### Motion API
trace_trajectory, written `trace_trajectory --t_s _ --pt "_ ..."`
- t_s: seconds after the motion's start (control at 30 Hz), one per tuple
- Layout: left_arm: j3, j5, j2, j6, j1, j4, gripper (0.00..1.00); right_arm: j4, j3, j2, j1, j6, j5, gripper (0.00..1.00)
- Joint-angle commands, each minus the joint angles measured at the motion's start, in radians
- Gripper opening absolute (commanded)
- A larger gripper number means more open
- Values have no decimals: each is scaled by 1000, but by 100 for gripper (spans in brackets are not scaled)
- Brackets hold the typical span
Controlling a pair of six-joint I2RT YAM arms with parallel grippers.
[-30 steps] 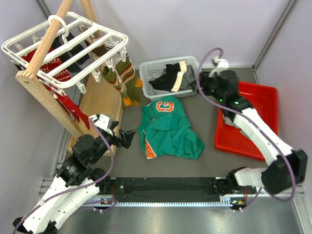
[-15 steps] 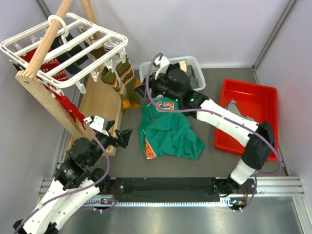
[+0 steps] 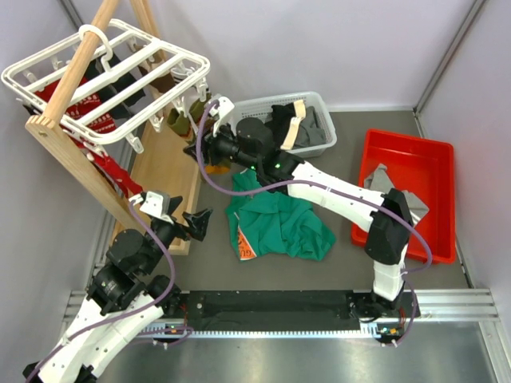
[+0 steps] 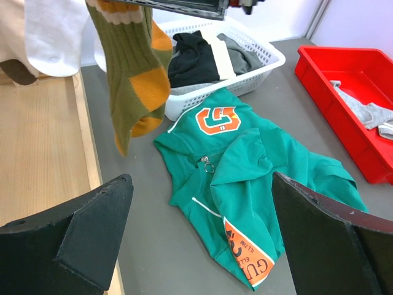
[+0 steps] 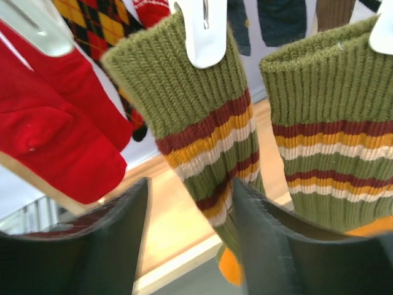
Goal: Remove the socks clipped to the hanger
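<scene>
Has the right arm [image 3: 335, 191] stretched across to the white hanger [image 3: 104, 80] at the far left, which is hooked on a wooden rack [image 3: 68, 155]. Holds the right fingers [image 5: 73, 246] spread apart, not pinching, one on each side of a striped sock [image 5: 196, 141] (green with brown, orange and cream bands). Cannot tell if a finger touches it. Shows that sock hanging straight down from a white clip [image 5: 206, 31] that bites its top edge. Shows a second striped sock [image 5: 331, 153] just beside it, clipped too, a red sock [image 5: 55, 129] on the other side, and a dark sock [image 5: 279, 18] farther back.

Holds the left fingers [image 4: 67, 239] wide apart as well, with nothing between them, over the grey surface [image 4: 159, 246] near the foot of the rack. Looks from there at a green shirt [image 4: 245, 160] with orange print, lying crumpled on the surface. Behind the shirt, a white basket [image 4: 202, 101] with black and cream clothes inside. At the far right, a red tray [image 4: 344, 74] with a grey sock [image 4: 362, 110] lying in it, well apart from the hanger.
</scene>
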Motion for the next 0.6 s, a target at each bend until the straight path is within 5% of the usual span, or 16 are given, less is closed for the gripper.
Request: trace_trajectory --t_s 0.0,0.1,0.57 --pt "-10 -19 -7 12 -2 40 99 -10 88 18 25 -10 54 29" --pt "-9 -32 -3 11 -2 39 99 -24 82 -5 25 11 67 0" --pt "26 -108 45 21 -3 94 98 -17 2 -158 25 176 -140 0"
